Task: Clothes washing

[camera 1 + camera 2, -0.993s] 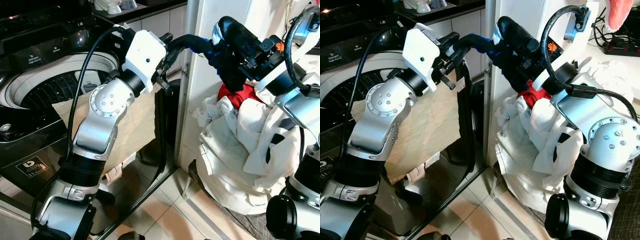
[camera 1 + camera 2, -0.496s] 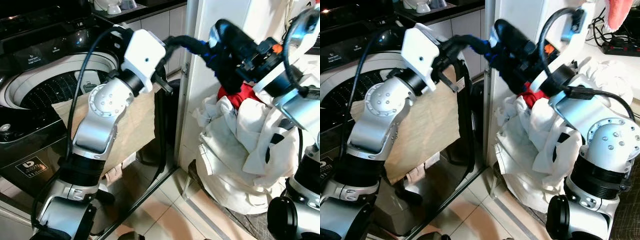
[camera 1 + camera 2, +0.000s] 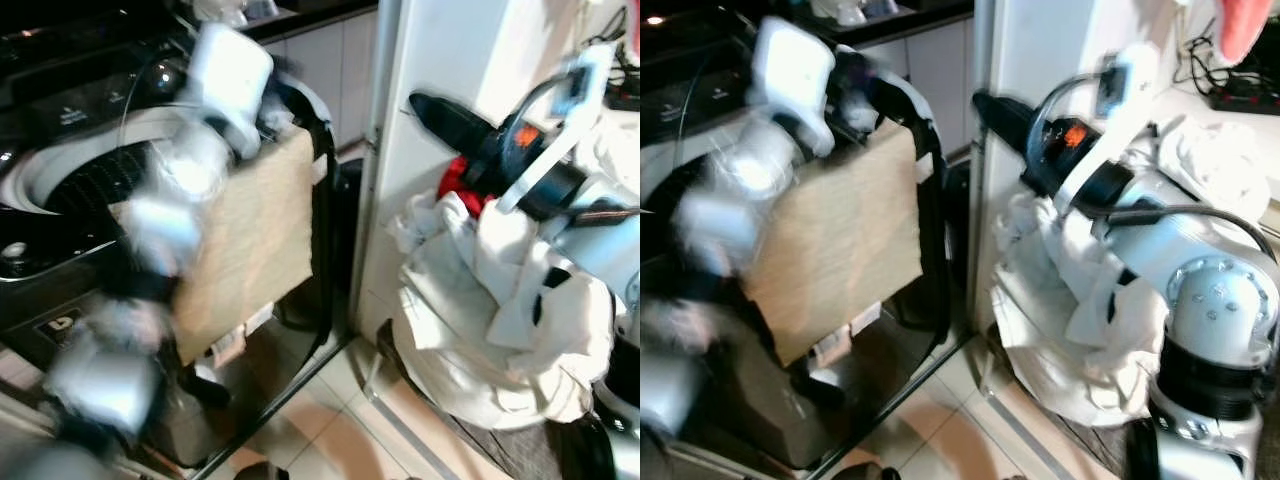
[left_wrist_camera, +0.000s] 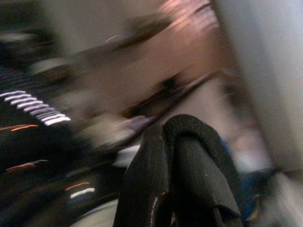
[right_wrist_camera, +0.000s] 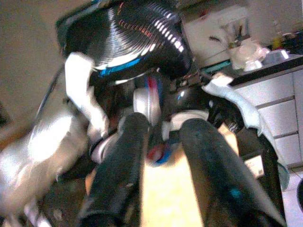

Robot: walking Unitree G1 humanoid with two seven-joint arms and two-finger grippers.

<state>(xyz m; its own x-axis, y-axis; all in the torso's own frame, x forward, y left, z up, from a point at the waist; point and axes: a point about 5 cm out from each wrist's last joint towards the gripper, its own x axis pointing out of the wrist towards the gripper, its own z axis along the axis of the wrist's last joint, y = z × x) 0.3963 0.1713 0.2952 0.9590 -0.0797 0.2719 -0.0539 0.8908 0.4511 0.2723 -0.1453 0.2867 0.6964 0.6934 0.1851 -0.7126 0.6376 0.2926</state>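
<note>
My left arm is a blur over the top-loading washing machine (image 3: 60, 185), at the rim of its open drum. Its gripper (image 3: 860, 95) is shut on a dark garment (image 4: 189, 170), which hangs as a black fold right before the left wrist camera. My right gripper (image 3: 440, 110) stands by the white panel (image 3: 450, 50), above the heap of white laundry (image 3: 480, 300). Its two black fingers (image 5: 118, 165) are apart with nothing between them. A red garment (image 3: 456, 180) lies on top of the heap, just below that gripper.
A beige cloth (image 3: 250, 230) hangs down the washer's front side. A dark gap with a black frame (image 3: 325, 250) separates washer and white panel. Tiled floor (image 3: 330, 430) lies below. Cabinets and dishes stand at the back; a pink cloth (image 3: 1245, 25) hangs at the upper right.
The dark garment has left my right gripper, which now stands open. My left arm has swung fast to the left, toward the washer drum, taking the garment along.
</note>
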